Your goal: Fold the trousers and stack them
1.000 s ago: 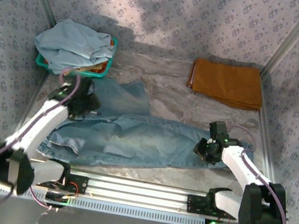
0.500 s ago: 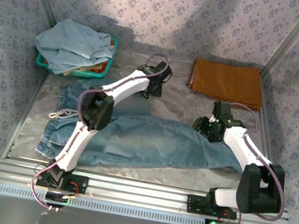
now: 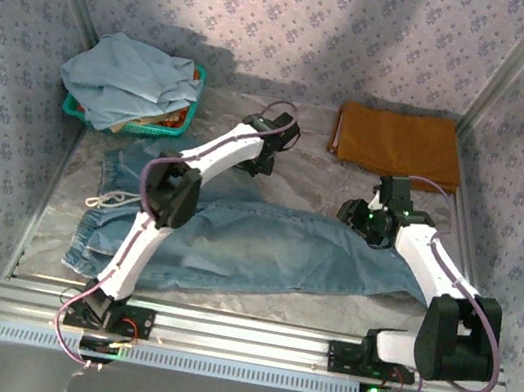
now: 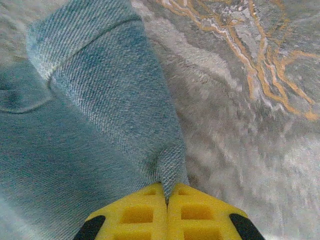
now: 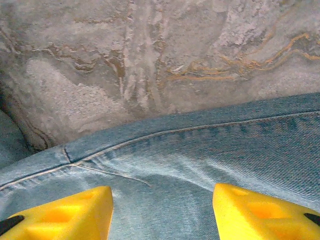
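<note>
Top external: one pair of jeans [image 3: 263, 247] lies across mid-table, 9 to 3 o'clock. Left gripper [image 3: 258, 163] sits on the far leg's side edge at 12, right gripper [image 3: 355, 217] over the near leg at 3. One rust-orange cloth [image 3: 398, 144] at 1. One basket [image 3: 181, 126] with one pale cloth heap [image 3: 130, 81] at 10.

Left wrist: jaws are pinched shut on the leg's side edge. It's a thin bite, so lift gently.

Right wrist: jaws are apart and straddle the denim, holding nothing. Best to lower them and close on the cloth, then move both arms together.

Faded mid-blue denim trousers [image 3: 263, 247], rust-orange cloth [image 3: 398, 144], pale grey-blue heap [image 3: 130, 81], teal basket [image 3: 72, 108], marbled grey table [image 3: 315, 180]
</note>
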Robot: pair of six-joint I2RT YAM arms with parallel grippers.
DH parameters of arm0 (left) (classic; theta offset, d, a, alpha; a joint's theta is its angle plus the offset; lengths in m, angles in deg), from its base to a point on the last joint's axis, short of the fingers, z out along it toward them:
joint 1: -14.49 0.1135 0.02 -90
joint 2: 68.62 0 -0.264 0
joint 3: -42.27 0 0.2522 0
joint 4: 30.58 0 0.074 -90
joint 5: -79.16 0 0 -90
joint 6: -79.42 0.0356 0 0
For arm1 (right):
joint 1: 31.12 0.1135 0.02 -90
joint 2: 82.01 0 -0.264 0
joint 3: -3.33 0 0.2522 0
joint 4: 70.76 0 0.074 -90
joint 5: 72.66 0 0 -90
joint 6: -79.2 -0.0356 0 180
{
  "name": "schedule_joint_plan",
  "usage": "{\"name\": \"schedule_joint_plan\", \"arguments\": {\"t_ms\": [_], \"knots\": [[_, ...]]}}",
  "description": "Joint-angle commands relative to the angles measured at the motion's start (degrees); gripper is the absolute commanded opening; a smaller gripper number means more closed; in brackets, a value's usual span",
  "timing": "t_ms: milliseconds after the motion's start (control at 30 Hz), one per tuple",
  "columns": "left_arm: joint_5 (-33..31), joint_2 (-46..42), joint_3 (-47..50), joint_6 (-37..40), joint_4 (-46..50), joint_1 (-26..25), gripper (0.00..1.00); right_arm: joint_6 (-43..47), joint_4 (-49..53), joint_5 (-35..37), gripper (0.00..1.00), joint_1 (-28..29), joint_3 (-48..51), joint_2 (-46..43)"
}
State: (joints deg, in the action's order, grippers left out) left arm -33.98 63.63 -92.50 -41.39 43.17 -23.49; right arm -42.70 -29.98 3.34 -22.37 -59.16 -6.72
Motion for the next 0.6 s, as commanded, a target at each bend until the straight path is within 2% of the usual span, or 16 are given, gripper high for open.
{"name": "schedule_joint_plan", "arguments": {"t_ms": [0,133,233,333,467,567], "knots": [[-0.5,-21.2,6.9,7.4,-5.3,-1.1,0.0,-1.2,-1.2,-0.2,0.57,2.7,-1.8,-0.9],[1.5,-42.7,25.9,7.5,-13.8,0.0,0.0,-2.8,-1.7,1.2,0.56,7.2,-3.4,-0.2],[1.7,-60.7,44.6,1.5,-18.3,2.8,0.0,-3.7,-2.2,2.7,0.56,12.3,-5.2,0.5],[0.6,-77.6,62.0,-6.9,-18.5,4.1,0.0,-3.7,-2.3,4.5,0.57,18.7,-7.4,2.0],[-0.6,-97.6,78.0,-20.0,-10.3,4.0,0.0,-5.4,-2.7,6.4,0.58,26.8,-10.4,5.6],[-4.8,-108.4,81.3,-29.5,2.2,4.2,0.0,-5.2,-2.9,6.6,0.59,32.0,-14.0,9.6]]}}
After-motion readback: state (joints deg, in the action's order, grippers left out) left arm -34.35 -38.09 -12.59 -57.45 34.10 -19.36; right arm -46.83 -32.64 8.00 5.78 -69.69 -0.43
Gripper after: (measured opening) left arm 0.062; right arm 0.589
